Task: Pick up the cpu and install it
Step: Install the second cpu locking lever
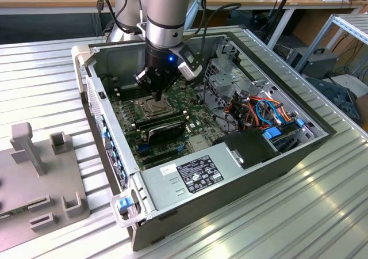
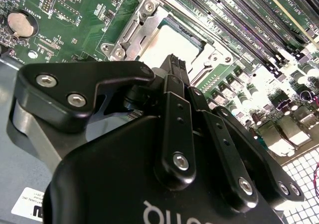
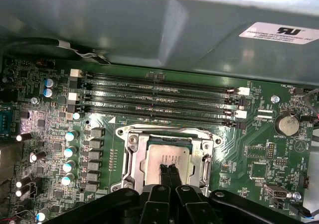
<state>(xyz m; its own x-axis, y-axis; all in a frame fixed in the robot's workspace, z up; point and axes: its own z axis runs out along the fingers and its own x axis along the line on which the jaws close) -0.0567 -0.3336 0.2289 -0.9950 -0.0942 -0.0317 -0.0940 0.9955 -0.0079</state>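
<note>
The gripper (image 3: 168, 173) hangs over the cpu (image 3: 167, 157) lying in the motherboard (image 3: 259, 149) socket – fingers pressed together, their tips hiding whether they touch it.

Glaring brightly off the ribbed metal table (image 1: 322, 213) toward five o'clock in the exterior view. Washing out white on the cpu (image 2: 172, 47) in the second wrist view. Blurring softly across the near black gripper (image 2: 175, 67) body.

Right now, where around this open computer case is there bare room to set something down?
Bare ribbed table lies along the case on the exterior view's right and near edge. On the left, the grey fixture plate takes the table. Inside it is crowded: the gripper hangs over the cpu, bundled cables beside it.
</note>
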